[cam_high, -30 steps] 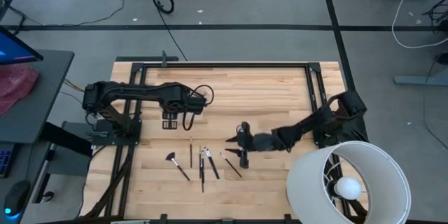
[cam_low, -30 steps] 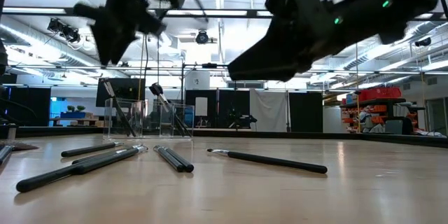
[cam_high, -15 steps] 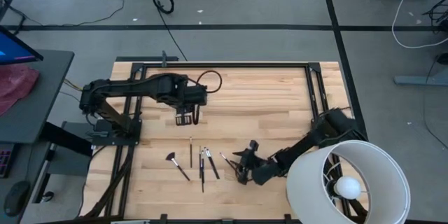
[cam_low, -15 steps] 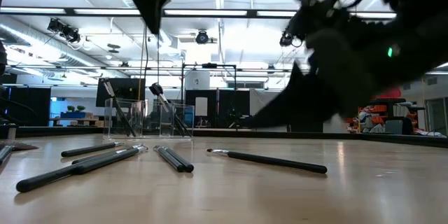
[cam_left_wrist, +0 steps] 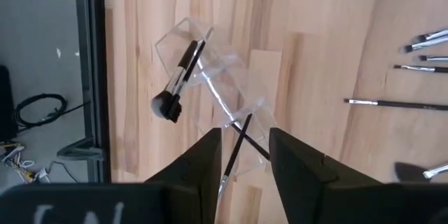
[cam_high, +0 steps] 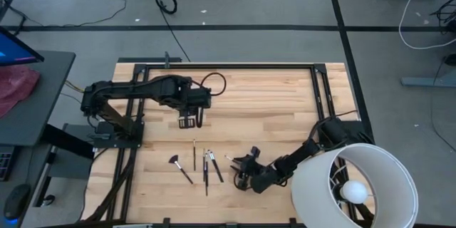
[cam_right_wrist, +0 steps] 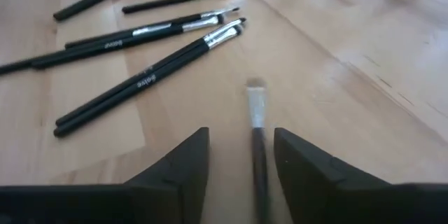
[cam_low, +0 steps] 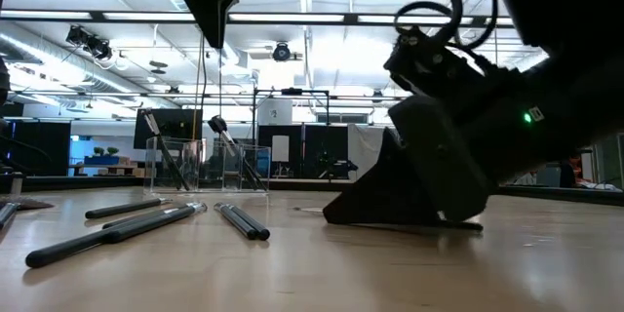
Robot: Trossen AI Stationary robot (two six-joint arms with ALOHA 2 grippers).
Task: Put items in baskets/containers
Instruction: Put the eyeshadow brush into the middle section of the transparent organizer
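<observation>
Several thin dark makeup brushes (cam_high: 206, 165) lie flat near the table's near edge, and they also show in the right wrist view (cam_right_wrist: 150, 42). The clear container (cam_left_wrist: 210, 87) stands farther back. Four brushes lean inside it: one with a fluffy head (cam_left_wrist: 171, 98) and three thinner ones (cam_left_wrist: 243, 138). My left gripper (cam_high: 187, 120) hangs open high above the container (cam_low: 205, 164) with nothing between its fingers. My right gripper (cam_high: 242, 178) is low at the table, open. Its fingers stand on either side of one silver-ferruled brush (cam_right_wrist: 257, 129) without touching it.
A big white lamp shade (cam_high: 356, 185) stands at the near right corner, beside my right arm. A black metal frame (cam_high: 214, 64) runs along the table's far edge and sides. Bare wood lies between the container and the right frame.
My left gripper has risen from beside the container and shifted a little toward the right, then kept still. My right gripper has sunk toward the table and gone toward the near edge, turning as it went. It now stands low over the rightmost brush. The brushes lie as before.
</observation>
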